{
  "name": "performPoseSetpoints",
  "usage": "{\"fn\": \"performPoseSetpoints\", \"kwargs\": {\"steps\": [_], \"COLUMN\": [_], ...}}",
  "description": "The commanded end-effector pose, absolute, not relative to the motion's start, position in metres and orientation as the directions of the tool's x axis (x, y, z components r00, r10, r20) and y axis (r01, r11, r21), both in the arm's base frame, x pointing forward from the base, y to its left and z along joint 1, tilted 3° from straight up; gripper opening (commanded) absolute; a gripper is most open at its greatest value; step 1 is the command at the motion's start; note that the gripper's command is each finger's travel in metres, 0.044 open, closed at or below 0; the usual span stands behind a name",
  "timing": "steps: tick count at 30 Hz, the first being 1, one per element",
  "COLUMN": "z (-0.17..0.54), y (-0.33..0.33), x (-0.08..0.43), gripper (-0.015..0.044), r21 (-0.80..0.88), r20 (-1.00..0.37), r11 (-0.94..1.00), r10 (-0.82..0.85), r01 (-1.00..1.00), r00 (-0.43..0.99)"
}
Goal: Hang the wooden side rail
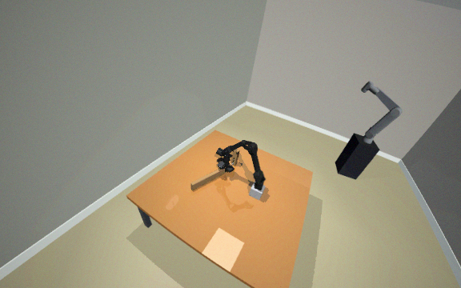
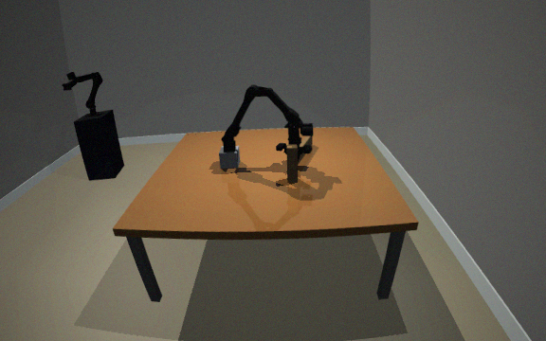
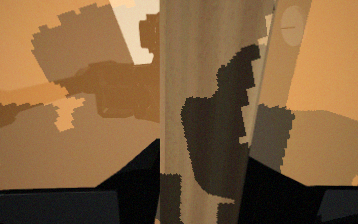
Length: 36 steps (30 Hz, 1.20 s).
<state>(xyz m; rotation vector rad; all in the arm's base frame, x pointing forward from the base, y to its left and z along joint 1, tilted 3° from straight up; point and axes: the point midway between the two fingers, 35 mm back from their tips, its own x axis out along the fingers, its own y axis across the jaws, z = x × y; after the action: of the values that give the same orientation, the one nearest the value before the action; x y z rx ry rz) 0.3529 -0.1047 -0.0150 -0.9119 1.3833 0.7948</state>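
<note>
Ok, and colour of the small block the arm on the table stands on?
Light grey; clearest in the top view.

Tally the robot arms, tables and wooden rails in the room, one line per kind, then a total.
Robot arms: 2 (one on the table, one on a black pedestal)
Tables: 1
Wooden rails: 1, held in the gripper
Total: 4
</note>
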Motion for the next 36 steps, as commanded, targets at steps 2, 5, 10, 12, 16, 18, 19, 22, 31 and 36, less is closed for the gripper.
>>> {"fn": "performPoseSetpoints", "kwargs": {"steps": [2,5,10,12,16,18,19,22,31,36], "z": [-0.015,-0.015,-0.015,-0.015,-0.015,-0.015,-0.015,-0.016,-0.016,-0.016], "y": [-0.102,-0.101,-0.1,-0.1,-0.1,-0.099,-0.099,-0.099,-0.097,-0.097], "x": [0.353,0.353,0.353,0.353,0.353,0.352,0.351,0.348,0.339,0.337], "gripper": [0.0,0.0,0.0,0.0,0.0,0.0,0.0,0.0,0.0,0.0], "r21": [-0.065,-0.064,-0.063,-0.062,-0.061,-0.06,-0.06,-0.058,-0.054,-0.054], "r20": [-0.997,-0.997,-0.997,-0.997,-0.997,-0.997,-0.997,-0.997,-0.998,-0.998], "r11": [0.388,0.364,0.323,0.306,0.273,0.256,0.248,0.222,0.145,0.132], "r10": [-0.052,-0.052,-0.052,-0.052,-0.052,-0.052,-0.052,-0.052,-0.052,-0.052], "r01": [-0.919,-0.929,-0.944,-0.95,-0.96,-0.965,-0.967,-0.973,-0.988,-0.99], "r00": [0.048,0.048,0.048,0.048,0.048,0.048,0.048,0.048,0.047,0.047]}}
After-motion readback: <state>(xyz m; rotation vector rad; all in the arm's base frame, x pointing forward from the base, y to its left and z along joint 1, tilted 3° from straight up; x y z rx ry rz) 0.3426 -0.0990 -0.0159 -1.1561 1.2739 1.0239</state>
